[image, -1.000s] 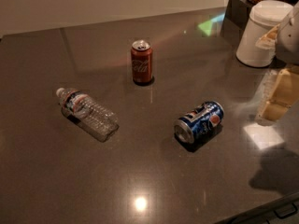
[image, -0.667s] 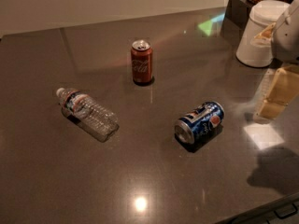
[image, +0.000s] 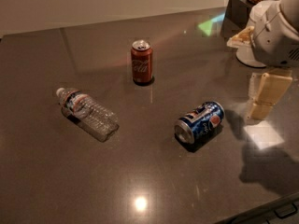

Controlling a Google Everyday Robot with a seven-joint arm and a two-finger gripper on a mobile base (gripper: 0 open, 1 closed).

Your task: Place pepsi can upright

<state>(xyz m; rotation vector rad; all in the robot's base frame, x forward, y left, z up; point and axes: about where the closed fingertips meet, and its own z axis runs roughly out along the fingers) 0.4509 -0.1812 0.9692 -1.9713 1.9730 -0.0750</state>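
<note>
The pepsi can [image: 200,122] lies on its side on the dark table [image: 154,181], right of centre, its silver bottom facing front left. It has a dark blue body with a round red-white-blue logo. My gripper [image: 262,93] hangs at the right edge of the view, above the table and to the right of the can, apart from it. Its cream fingers [image: 271,94] point down, stand open and hold nothing. The white arm body [image: 275,34] is above them.
A red-brown cola can [image: 141,62] stands upright at the centre back. A clear water bottle [image: 88,113] lies on its side at the left. A white container [image: 250,36] and a dark box [image: 237,8] stand at the back right. The table's front edge runs along the bottom right.
My arm and gripper have moved a little to the left, further into view and nearer the pepsi can. The cans and the bottle have not moved.
</note>
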